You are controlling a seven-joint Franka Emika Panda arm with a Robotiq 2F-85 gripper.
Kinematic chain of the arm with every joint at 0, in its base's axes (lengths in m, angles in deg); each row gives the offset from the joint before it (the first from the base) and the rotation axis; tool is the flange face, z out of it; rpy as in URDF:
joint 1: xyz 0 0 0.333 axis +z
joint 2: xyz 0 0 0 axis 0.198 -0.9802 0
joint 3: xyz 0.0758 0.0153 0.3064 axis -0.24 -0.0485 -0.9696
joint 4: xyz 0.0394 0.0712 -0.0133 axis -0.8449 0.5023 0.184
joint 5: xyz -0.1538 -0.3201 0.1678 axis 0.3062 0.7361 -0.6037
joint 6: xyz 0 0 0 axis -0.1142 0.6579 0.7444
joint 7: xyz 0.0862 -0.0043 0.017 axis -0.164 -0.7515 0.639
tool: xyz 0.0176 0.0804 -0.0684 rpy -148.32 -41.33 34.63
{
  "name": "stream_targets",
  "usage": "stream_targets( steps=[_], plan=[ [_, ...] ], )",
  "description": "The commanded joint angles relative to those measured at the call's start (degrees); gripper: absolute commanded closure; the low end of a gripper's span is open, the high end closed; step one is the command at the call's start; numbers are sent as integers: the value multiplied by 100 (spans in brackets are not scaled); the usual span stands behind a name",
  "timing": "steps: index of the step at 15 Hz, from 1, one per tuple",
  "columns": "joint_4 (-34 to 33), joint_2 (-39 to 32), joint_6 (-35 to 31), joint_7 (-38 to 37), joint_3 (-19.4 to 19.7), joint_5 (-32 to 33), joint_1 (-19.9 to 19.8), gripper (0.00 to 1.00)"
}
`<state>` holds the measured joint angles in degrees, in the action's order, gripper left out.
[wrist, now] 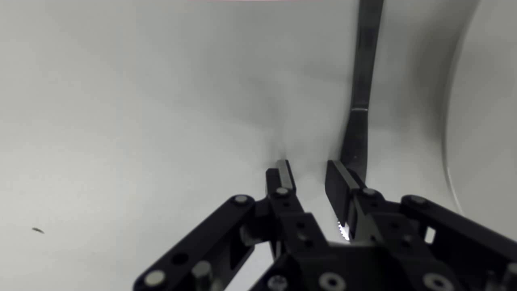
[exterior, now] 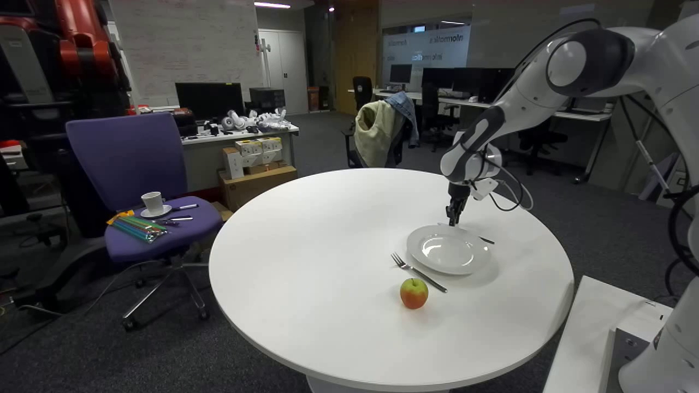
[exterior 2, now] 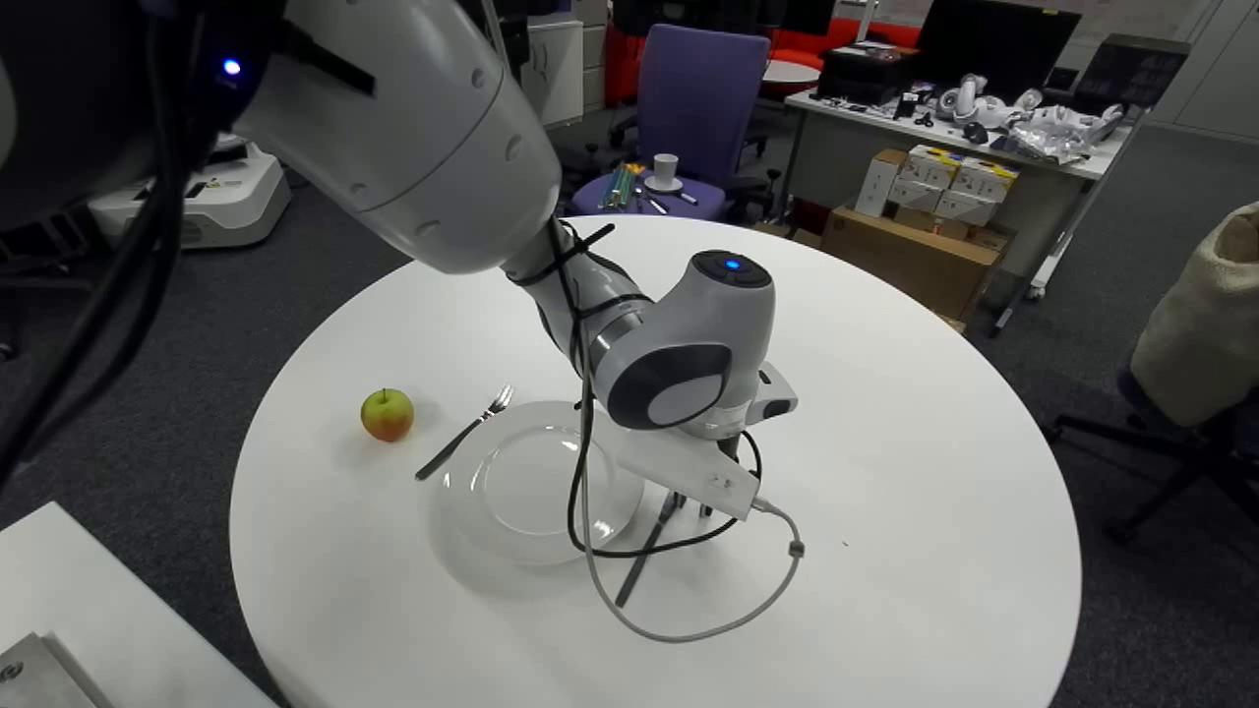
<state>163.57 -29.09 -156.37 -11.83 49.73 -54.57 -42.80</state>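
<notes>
One pincer (wrist: 310, 173) holds nothing, its two fingers standing a little apart, just beside one knife (wrist: 360, 93) on the white table (exterior: 306, 262); whether they touch it I cannot tell. Nearby sit one plate (exterior: 445, 252), one fork (exterior: 420, 274) and one apple (exterior: 414, 293). In the wrist view, the knife's handle (cut off by the top edge) shows, but the pincer hides most of the blade.

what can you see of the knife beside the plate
The knife looks metallic, with a slim dark handle and a glinting serrated edge, partly hidden by the open gripper. It lies on the table, apart from the plate, not gripped; whether the nearest finger touches it is unclear.
</notes>
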Motion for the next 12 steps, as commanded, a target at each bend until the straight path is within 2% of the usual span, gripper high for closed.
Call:
stream_targets(
  steps=[1, 12],
  plan=[
    [-247, -86, 248, 61, -50, -155, -19, 69],
    [-43, 109, 129, 8, 136, -54, -1, 69]
  ],
)
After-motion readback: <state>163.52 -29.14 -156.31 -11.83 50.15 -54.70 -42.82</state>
